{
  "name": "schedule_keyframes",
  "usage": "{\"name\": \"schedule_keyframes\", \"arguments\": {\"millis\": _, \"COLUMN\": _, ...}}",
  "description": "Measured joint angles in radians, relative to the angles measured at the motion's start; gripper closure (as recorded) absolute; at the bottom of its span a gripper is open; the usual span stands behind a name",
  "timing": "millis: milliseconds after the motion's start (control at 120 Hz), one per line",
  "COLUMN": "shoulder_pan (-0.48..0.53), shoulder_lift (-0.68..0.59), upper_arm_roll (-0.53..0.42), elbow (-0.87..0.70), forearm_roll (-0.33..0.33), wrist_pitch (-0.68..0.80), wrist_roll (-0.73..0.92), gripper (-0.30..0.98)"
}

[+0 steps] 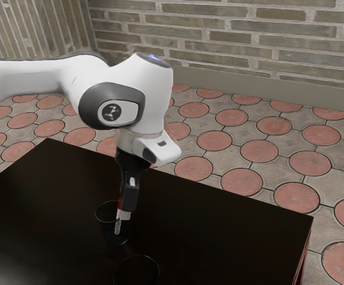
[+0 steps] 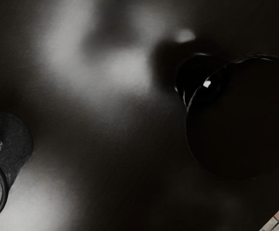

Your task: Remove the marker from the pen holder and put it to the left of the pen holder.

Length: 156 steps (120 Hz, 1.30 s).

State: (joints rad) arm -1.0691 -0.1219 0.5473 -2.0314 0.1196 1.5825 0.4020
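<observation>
Nearest on the desk (image 1: 219,231), a dark round rim (image 1: 136,256) wants avoiding; beyond it the marker (image 1: 118,225) leans inside the pen holder (image 1: 108,230). Whether the hand (image 1: 126,212) grips it, I cannot tell; confirm a firm hold, then lift along the marker's length, clearing the holder before moving sideways.

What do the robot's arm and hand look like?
The arm is smooth, rounded and white; one joint has a dark grey cover around a white panel with a round dark logo. The hand is black and narrow, with a small pale patch.
</observation>
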Motion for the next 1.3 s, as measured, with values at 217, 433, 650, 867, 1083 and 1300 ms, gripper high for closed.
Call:
{"name": "schedule_keyframes", "arguments": {"millis": 217, "shoulder_pan": -0.009, "shoulder_lift": 0.026, "upper_arm_roll": 0.043, "elbow": -0.104, "forearm_roll": 0.015, "wrist_pitch": 0.193, "wrist_roll": 0.066, "gripper": 0.00}}
{"name": "schedule_keyframes", "arguments": {"millis": 433, "shoulder_pan": 0.006, "shoulder_lift": 0.091, "upper_arm_roll": 0.092, "elbow": -0.100, "forearm_roll": 0.018, "wrist_pitch": 0.337, "wrist_roll": 0.174, "gripper": 0.00}}
{"name": "schedule_keyframes", "arguments": {"millis": 650, "shoulder_pan": -0.002, "shoulder_lift": 0.124, "upper_arm_roll": 0.130, "elbow": -0.104, "forearm_roll": 0.061, "wrist_pitch": 0.395, "wrist_roll": 0.365, "gripper": 0.00}}
{"name": "schedule_keyframes", "arguments": {"millis": 867, "shoulder_pan": -0.013, "shoulder_lift": 0.163, "upper_arm_roll": 0.175, "elbow": -0.116, "forearm_roll": 0.073, "wrist_pitch": 0.411, "wrist_roll": 0.550, "gripper": 0.03}}
{"name": "schedule_keyframes", "arguments": {"millis": 1083, "shoulder_pan": 0.047, "shoulder_lift": 0.207, "upper_arm_roll": 0.200, "elbow": -0.117, "forearm_roll": 0.070, "wrist_pitch": 0.425, "wrist_roll": 0.705, "gripper": 0.13}}
{"name": "schedule_keyframes", "arguments": {"millis": 1300, "shoulder_pan": 0.050, "shoulder_lift": 0.235, "upper_arm_roll": 0.215, "elbow": -0.132, "forearm_roll": 0.055, "wrist_pitch": 0.443, "wrist_roll": 0.820, "gripper": 0.20}}
